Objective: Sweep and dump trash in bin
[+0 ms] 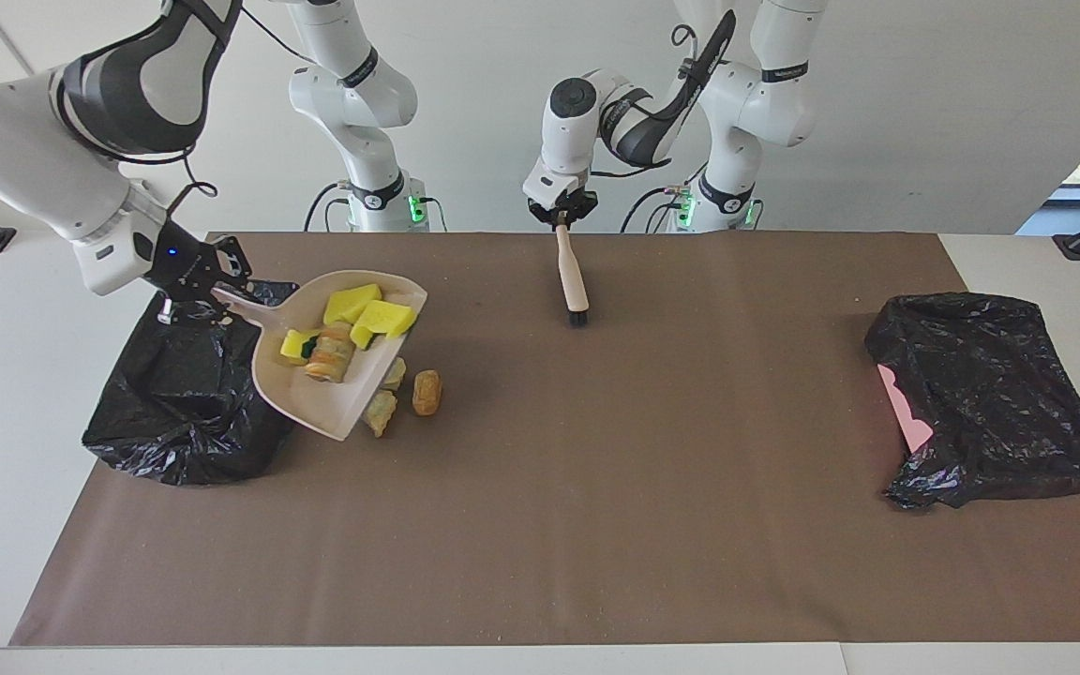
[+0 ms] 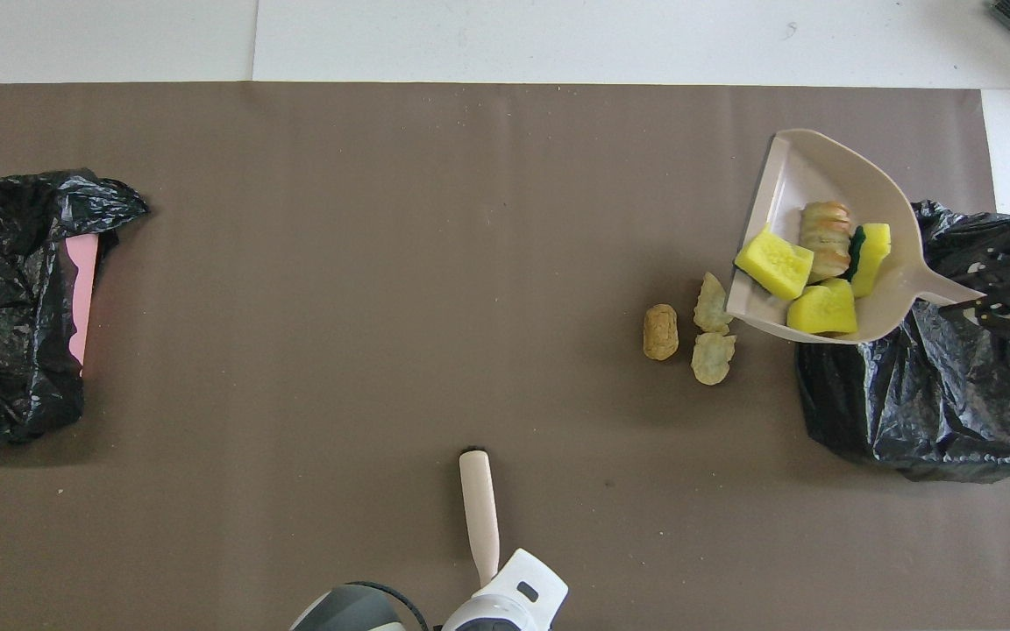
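My right gripper (image 1: 207,291) is shut on the handle of a beige dustpan (image 1: 334,403), held up over the rim of the black-bagged bin (image 1: 188,394) at the right arm's end of the table. In the pan lie three yellow sponge pieces (image 1: 352,302) and an orange-and-cream striped chunk (image 1: 329,354). Three tan bread-like lumps (image 2: 661,331) lie on the brown mat beside the bin, partly under the pan's lip. Over the mat's edge nearest the robots, my left gripper (image 1: 560,214) is shut on the handle of a brush (image 1: 571,272), which hangs bristles down.
A second black-bagged bin (image 1: 990,394) with a pink edge showing stands at the left arm's end of the table. Fine crumbs speckle the mat (image 1: 596,525). White table shows around the mat.
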You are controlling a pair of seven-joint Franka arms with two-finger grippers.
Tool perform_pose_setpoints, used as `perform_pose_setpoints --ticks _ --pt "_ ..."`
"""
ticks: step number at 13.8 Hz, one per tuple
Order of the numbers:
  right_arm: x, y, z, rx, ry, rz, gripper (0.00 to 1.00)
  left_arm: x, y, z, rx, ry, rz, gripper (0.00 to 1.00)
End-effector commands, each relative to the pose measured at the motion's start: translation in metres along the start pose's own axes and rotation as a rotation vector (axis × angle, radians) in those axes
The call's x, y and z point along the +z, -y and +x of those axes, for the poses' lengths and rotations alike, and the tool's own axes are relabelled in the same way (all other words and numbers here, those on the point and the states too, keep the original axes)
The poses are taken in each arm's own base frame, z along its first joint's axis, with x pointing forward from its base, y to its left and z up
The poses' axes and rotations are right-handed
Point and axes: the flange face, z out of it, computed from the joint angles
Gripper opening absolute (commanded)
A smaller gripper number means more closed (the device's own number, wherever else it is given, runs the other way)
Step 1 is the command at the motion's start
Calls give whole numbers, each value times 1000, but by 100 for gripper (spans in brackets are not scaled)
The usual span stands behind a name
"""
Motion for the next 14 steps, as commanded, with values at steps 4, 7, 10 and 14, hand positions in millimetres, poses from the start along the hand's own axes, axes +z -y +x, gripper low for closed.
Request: perform_pose_setpoints --ticks 4,7,10,14 --pt "-50 -2 -116 -147 256 -53 0 5 20 -14 -7 3 -29 24" --pt "-57 -16 -136 -260 411 -135 0 1 18 -6 37 10 -32 100" --pt "-46 -22 -133 -342 531 -150 0 -27 11 52 62 32 -46 100" --pt "-31 -31 -95 -508 704 -162 0 -115 23 154 111 -116 9 100"
